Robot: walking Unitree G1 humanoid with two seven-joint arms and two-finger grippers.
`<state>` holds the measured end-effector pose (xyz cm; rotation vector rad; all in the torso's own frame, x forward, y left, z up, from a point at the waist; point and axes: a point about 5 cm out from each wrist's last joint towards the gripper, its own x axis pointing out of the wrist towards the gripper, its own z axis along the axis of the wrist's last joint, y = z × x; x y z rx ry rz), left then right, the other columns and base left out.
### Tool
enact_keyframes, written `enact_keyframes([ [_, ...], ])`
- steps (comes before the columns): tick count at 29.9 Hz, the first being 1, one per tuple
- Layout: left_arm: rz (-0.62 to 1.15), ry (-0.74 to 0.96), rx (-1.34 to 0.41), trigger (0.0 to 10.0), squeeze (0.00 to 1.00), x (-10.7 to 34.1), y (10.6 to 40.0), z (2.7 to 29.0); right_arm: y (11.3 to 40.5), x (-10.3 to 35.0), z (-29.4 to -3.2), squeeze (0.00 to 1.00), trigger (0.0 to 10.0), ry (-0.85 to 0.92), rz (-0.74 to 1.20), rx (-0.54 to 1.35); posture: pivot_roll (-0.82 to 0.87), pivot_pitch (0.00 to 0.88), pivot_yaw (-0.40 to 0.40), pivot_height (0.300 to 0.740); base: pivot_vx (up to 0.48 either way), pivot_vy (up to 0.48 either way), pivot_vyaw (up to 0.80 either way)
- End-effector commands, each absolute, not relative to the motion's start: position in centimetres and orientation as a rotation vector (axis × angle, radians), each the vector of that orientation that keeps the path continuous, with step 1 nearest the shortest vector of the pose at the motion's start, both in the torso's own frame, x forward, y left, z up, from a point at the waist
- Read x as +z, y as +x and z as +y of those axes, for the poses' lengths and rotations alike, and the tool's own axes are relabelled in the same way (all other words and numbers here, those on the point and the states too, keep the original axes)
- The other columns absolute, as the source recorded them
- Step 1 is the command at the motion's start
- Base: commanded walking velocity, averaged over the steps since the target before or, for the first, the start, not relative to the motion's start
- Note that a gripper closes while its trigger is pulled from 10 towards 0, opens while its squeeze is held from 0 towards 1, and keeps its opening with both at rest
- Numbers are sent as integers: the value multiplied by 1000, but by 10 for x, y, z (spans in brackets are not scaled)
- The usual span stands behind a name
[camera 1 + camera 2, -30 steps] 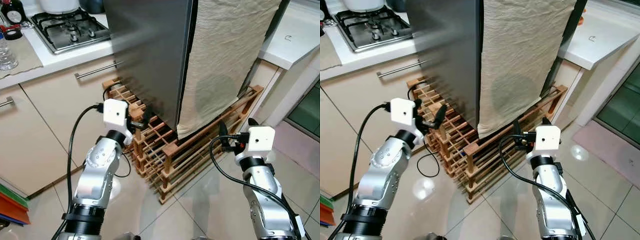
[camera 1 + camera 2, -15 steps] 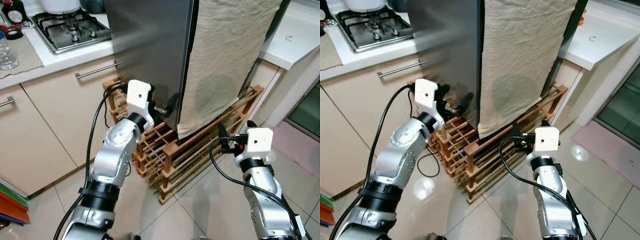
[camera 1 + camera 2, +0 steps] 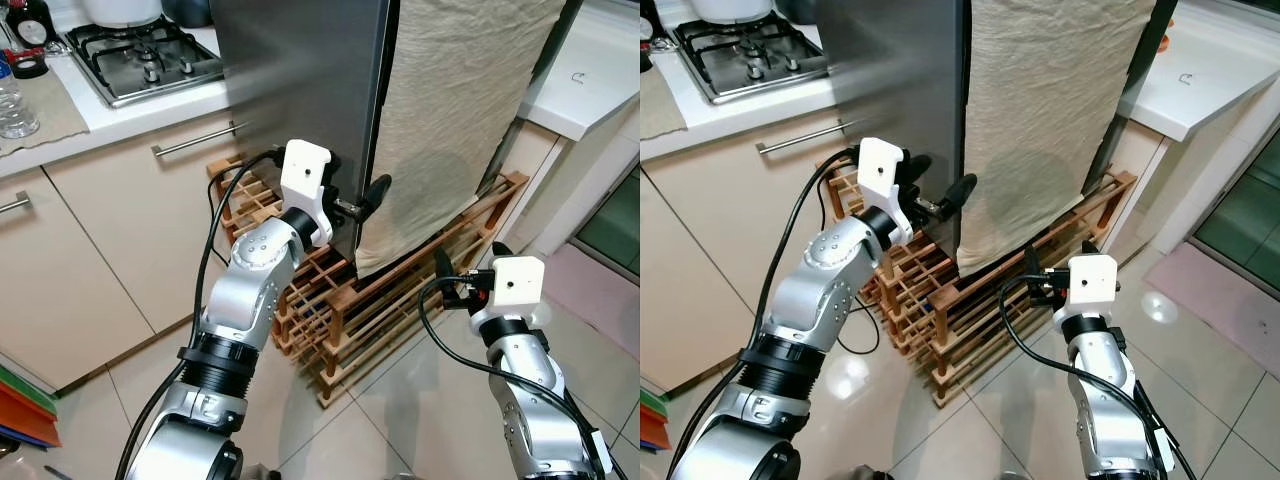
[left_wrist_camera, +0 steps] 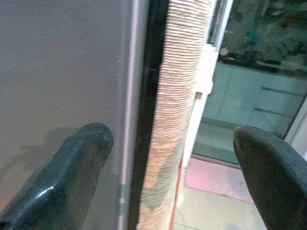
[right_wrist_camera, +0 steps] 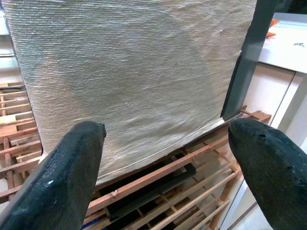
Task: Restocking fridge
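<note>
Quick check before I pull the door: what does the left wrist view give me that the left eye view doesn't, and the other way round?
The left wrist view adds the dark gap between the fridge door and the beige cloth, seen edge-on between its open fingers. The left eye view adds the wooden rack under the fridge, the hob, the cabinets and the right gripper, open, held low. Both show the left gripper at the fridge's front corner.

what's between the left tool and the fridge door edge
Nothing visible. The left tool, open, sits right at the corner of the fridge, where the beige cloth hangs over the side.
</note>
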<state>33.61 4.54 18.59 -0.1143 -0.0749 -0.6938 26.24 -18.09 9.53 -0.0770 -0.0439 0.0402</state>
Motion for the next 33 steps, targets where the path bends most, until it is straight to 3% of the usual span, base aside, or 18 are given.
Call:
enact_keyframes([
  [1,-81,-111,-730,10000,0,191,336,38,263,92,-180,0,10000,-79,-25,44,-108,0,6,730,0,0,0],
  [33,-59,-137,-797,10000,0,191,344,9,262,89,-182,0,10000,-88,-14,43,-123,0,6,730,0,0,0],
])
